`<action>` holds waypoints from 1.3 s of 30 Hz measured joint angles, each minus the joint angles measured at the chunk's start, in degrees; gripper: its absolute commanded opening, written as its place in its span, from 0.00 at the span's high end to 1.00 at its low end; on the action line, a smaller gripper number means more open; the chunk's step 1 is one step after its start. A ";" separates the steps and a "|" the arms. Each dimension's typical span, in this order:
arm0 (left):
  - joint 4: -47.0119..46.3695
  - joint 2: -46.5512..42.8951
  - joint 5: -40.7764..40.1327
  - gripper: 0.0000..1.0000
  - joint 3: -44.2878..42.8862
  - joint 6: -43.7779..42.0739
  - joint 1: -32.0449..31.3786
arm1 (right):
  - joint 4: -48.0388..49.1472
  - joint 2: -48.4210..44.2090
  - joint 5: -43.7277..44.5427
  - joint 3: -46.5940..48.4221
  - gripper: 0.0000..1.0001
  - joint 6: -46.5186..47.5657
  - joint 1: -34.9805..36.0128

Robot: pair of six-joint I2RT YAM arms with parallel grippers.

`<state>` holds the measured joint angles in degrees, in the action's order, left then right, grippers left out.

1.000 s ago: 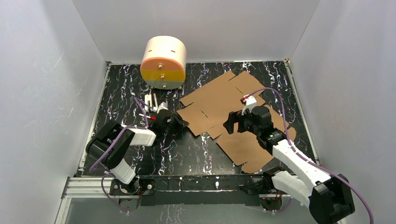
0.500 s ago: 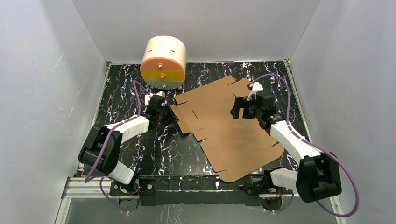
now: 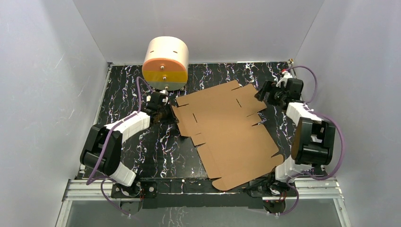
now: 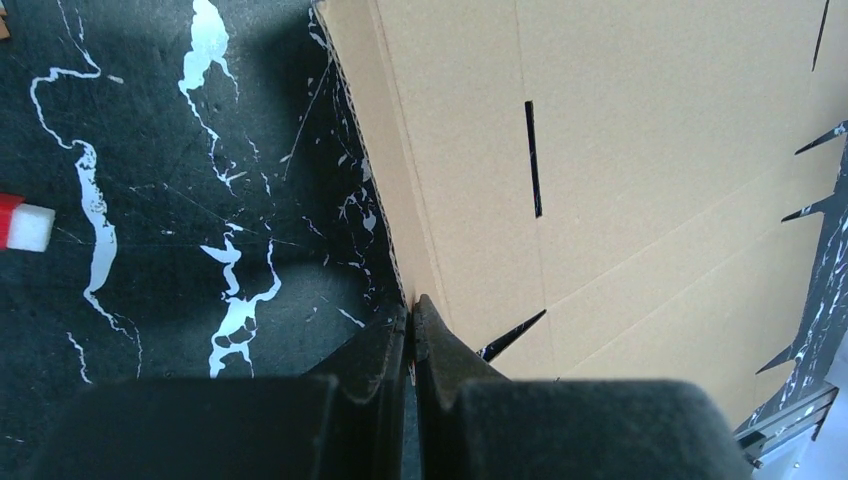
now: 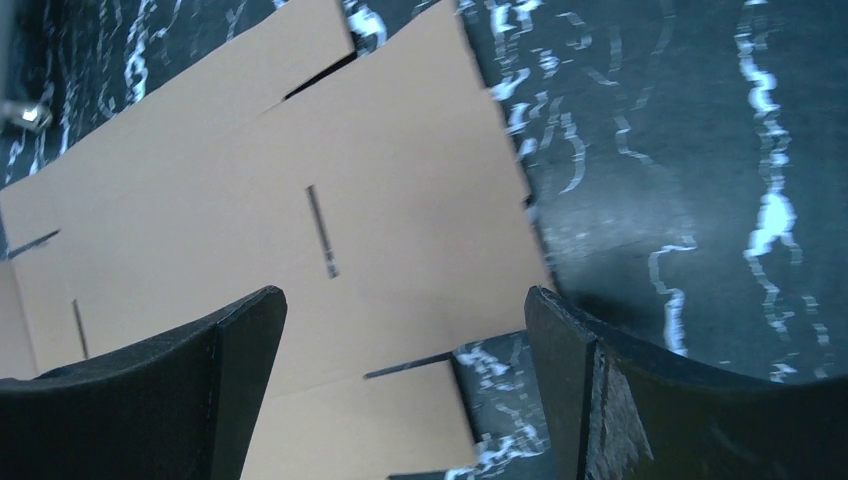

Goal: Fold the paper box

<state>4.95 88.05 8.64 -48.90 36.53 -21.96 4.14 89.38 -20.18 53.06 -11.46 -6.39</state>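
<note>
The paper box (image 3: 227,127) is a flat brown cardboard sheet with flaps and slots, lying unfolded across the middle of the black marbled table. My left gripper (image 3: 168,112) is shut on the sheet's left edge; in the left wrist view the jaws (image 4: 410,320) pinch the cardboard rim (image 4: 400,200). My right gripper (image 3: 267,92) is open and empty at the far right, just off the sheet's right corner. In the right wrist view its gripper (image 5: 405,330) hovers over the cardboard (image 5: 300,200), wide apart.
A cream cylinder with orange and yellow front (image 3: 165,64) stands at the back left, close behind my left gripper. White walls enclose the table on three sides. The sheet's near corner (image 3: 227,182) overhangs the front rail. A small red and white piece (image 4: 20,222) lies on the table.
The right gripper has drawn back to the far right corner. The sheet has turned and slid toward the front. The left gripper has stayed on the left edge.
</note>
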 measured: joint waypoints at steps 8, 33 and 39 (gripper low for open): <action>1.51 0.74 0.70 1.00 -1.01 -1.62 0.87 | 3.93 11.67 -6.69 5.68 0.11 0.52 -6.34; 9.07 3.96 1.51 1.00 -8.70 -9.51 2.69 | 8.37 14.82 -18.03 -2.38 0.89 -1.95 -7.56; 10.05 4.09 1.44 1.00 -9.03 -10.82 2.75 | 8.22 5.14 -17.27 -9.55 0.89 -3.26 -5.77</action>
<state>15.00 92.14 10.09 -57.93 25.71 -19.20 12.36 94.52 -37.45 43.51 -14.72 -12.16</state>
